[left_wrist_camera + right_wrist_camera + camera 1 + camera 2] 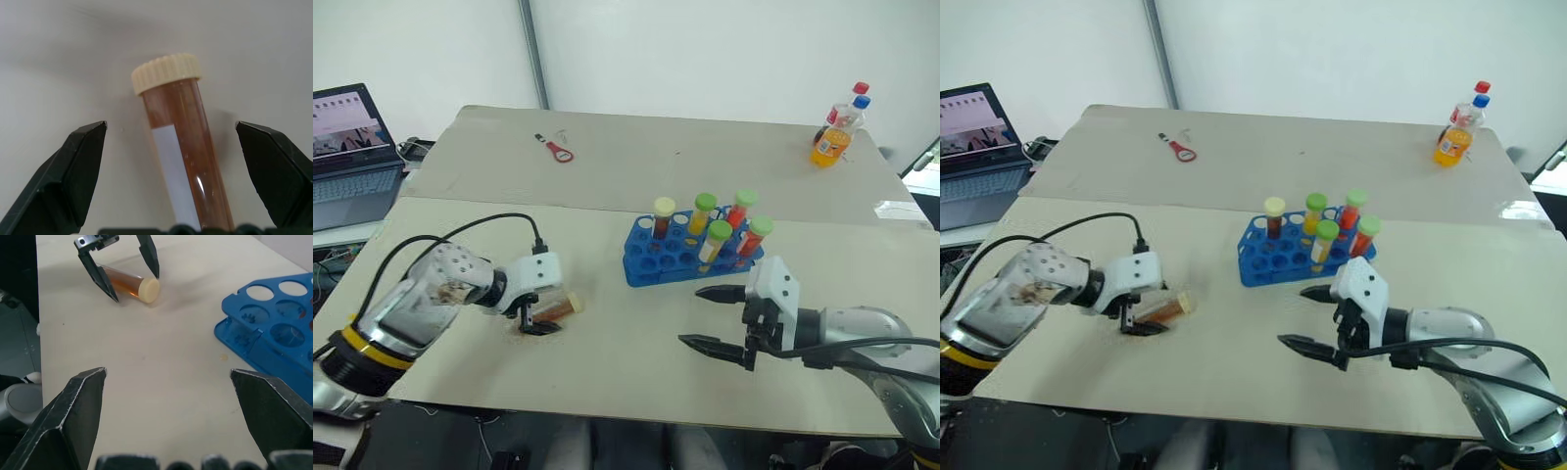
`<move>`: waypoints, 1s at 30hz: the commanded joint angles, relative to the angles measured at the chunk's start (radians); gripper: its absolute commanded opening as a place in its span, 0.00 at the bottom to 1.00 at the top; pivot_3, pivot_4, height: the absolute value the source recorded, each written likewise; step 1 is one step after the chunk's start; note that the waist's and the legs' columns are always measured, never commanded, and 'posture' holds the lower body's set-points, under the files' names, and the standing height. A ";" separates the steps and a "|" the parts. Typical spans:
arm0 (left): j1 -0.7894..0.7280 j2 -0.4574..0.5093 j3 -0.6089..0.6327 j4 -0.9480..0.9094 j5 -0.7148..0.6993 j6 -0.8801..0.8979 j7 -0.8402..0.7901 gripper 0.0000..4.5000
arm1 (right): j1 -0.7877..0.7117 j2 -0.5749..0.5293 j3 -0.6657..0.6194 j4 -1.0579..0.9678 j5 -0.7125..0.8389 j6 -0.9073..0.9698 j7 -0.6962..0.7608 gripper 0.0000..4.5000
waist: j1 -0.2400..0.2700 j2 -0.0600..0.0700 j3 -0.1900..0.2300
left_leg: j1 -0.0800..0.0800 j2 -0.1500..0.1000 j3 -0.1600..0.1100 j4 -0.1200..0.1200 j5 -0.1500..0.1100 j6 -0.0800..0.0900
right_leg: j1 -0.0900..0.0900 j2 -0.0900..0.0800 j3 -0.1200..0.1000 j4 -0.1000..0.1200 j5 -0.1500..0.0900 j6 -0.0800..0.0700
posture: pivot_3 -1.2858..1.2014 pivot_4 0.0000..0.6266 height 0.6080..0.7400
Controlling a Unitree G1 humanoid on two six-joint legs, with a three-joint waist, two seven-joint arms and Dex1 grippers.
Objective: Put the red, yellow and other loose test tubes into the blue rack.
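A loose test tube (pixel 560 308) with brown liquid and a cream cap lies flat on the table, left of the blue rack (pixel 651 259). My left gripper (pixel 540 323) points down over it, open, one finger on each side of the tube (pixel 183 147) and not closed on it. The rack holds several upright capped tubes (pixel 705 211) with red, yellow and dark contents. My right gripper (pixel 690 315) hovers open and empty in front of the rack (pixel 274 333). The right wrist view shows the left gripper (pixel 136 286) straddling the tube (pixel 128 284).
A laptop (pixel 347 147) sits at the far left. A red-handled tool (pixel 556 149) lies on the rear table, and two drink bottles (pixel 837 132) stand at its back right corner. A seam runs between the two tables behind the rack.
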 commanded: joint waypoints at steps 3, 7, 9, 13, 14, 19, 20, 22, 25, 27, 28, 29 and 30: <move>-0.082 -0.025 -0.055 -0.012 0.067 0.075 -0.007 1.00 | 0.059 0.012 -0.041 -0.087 0.049 0.004 -0.035 0.99 | 0.002 0.000 0.000 | 0.000 0.000 0.000 0.000 0.000 0.000 | 0.000 0.000 0.000 0.000 0.000 0.000 | 0.52 0.24 0.70; -0.144 -0.038 -0.083 0.026 0.092 0.072 -0.037 0.82 | 0.102 0.012 -0.062 -0.108 0.073 0.007 -0.056 1.00 | 0.000 0.000 0.000 | 0.000 0.000 -0.001 0.002 0.000 0.000 | 0.001 0.000 0.000 0.001 0.000 0.000 | 0.52 0.24 0.70; -0.148 -0.025 -0.094 0.018 0.097 0.060 -0.064 0.61 | 0.107 0.011 -0.072 -0.115 0.088 0.014 -0.068 1.00 | -0.003 0.000 0.000 | 0.000 0.000 -0.001 0.002 0.000 0.000 | 0.001 0.000 0.000 0.001 0.000 0.000 | 0.52 0.24 0.70; -0.135 0.003 -0.095 -0.016 0.097 0.050 -0.108 0.20 | 0.086 0.007 -0.099 -0.118 0.149 0.043 -0.097 1.00 | -0.006 0.000 0.000 | 0.000 0.000 -0.002 0.002 0.000 0.000 | 0.001 0.000 0.000 0.001 0.000 0.000 | 0.52 0.24 0.70; -0.132 0.009 -0.092 -0.021 0.098 0.046 -0.114 0.19 | 0.078 0.003 -0.102 -0.116 0.158 0.048 -0.102 1.00 | -0.006 0.000 0.000 | 0.000 0.000 -0.002 0.002 0.000 0.000 | 0.001 0.000 0.000 0.001 0.000 0.000 | 0.52 0.24 0.70; -0.136 0.014 -0.062 -0.012 0.096 0.016 -0.134 0.19 | 0.055 -0.017 -0.112 -0.106 0.186 0.063 -0.116 1.00 | -0.001 -0.001 0.000 | 0.000 0.000 -0.002 0.002 0.000 0.000 | 0.001 0.000 0.000 0.001 0.000 0.000 | 0.52 0.24 0.70; -0.142 0.016 -0.051 -0.007 0.088 0.004 -0.143 0.19 | 0.051 -0.021 -0.113 -0.106 0.187 0.065 -0.118 1.00 | 0.000 -0.001 0.000 | 0.000 0.000 -0.002 0.002 0.000 0.000 | 0.001 0.000 0.000 0.001 0.000 0.000 | 0.52 0.24 0.70; -0.167 -0.005 0.013 0.013 0.024 -0.021 -0.171 0.19 | 0.048 -0.032 -0.121 -0.106 0.173 0.050 -0.118 1.00 | -0.001 -0.001 0.000 | 0.000 0.000 -0.002 0.002 0.000 0.000 | 0.001 0.000 0.000 0.001 0.000 0.000 | 0.52 0.24 0.70; -0.215 -0.141 0.191 0.068 -0.138 -0.071 -0.145 0.19 | 0.065 -0.050 -0.148 -0.109 0.114 -0.002 -0.110 1.00 | 0.010 -0.001 0.000 | -0.001 0.000 -0.002 0.003 0.000 0.000 | 0.001 0.000 -0.001 0.001 0.000 0.000 | 0.52 0.24 0.70; -0.249 -0.243 0.273 0.087 -0.208 -0.042 -0.088 0.19 | 0.090 -0.044 -0.167 -0.118 0.074 -0.049 -0.109 1.00 | 0.016 -0.002 0.001 | -0.003 0.000 -0.003 0.006 0.000 0.000 | 0.001 0.000 -0.002 0.001 0.000 0.000 | 0.52 0.24 0.70; -0.267 -0.300 0.312 0.092 -0.247 -0.009 -0.048 0.19 | 0.104 -0.044 -0.181 -0.122 0.071 -0.055 -0.109 1.00 | 0.017 -0.002 0.001 | -0.004 0.000 -0.005 0.007 0.000 0.000 | 0.001 0.000 -0.003 0.001 0.000 0.001 | 0.52 0.24 0.70; -0.283 -0.361 0.348 0.096 -0.273 0.020 0.009 0.19 | 0.119 -0.043 -0.200 -0.128 0.083 -0.053 -0.108 1.00 | 0.018 -0.002 0.001 | -0.004 -0.001 -0.005 0.008 0.000 0.000 | 0.001 0.000 -0.003 0.001 0.000 0.001 | 0.52 0.24 0.70; -0.291 -0.412 0.369 0.098 -0.292 0.033 0.052 0.19 | 0.134 -0.049 -0.222 -0.135 0.112 -0.035 -0.104 1.00 | 0.018 -0.002 0.000 | -0.005 -0.001 -0.005 0.008 0.000 0.000 | 0.001 0.000 -0.003 0.001 0.000 0.001 | 0.52 0.24 0.70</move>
